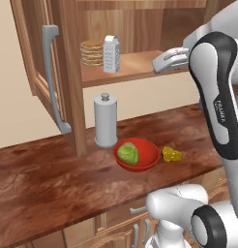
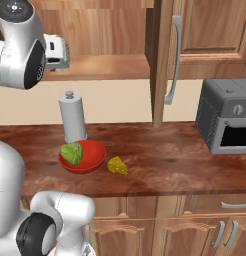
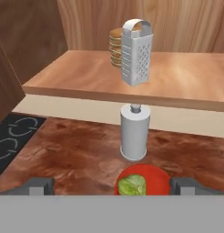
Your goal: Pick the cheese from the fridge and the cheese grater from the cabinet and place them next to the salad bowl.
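A simulated kitchen in warm wood, with a dark reddish-brown counter [image 1: 53, 179] under a brown wall cabinet [image 1: 72, 72] whose door [image 1: 36, 58] stands swung open, its long grey bar handle [image 1: 54, 80] facing outward. On the cabinet's shelf [image 3: 186, 77] the cheese grater [image 3: 136, 52] stands upright, long axis vertical, handle at the top and its dotted face turned toward the hand camera; it tapers slightly toward the handle. Just behind and beside it sits a stack of tan discs [image 1: 92, 53], apparently touching or nearly touching the grater.

Below the shelf, on the counter, a tall grey cylinder with a knob [image 1: 105, 121] stands upright against the back wall. Just in front of it lies the salad bowl [image 1: 142, 157], wide, shallow and red, holding a single green lettuce head [image 1: 128, 153] that sits toward one side of it. The cheese [image 1: 171, 154], a small yellow wedge with holes, lies on the counter just beside the bowl, on the side away from the cabinet door; whether it touches the rim I cannot tell.

The gripper [image 3: 112, 185] is level with the shelf, well apart from the grater and pointing at it; its fingers [image 3: 38, 185] are spread wide with nothing between them.

In the right base view a grey microwave [image 2: 225, 122] sits at the far end of the counter, beyond a closed cabinet door [image 2: 205, 30]
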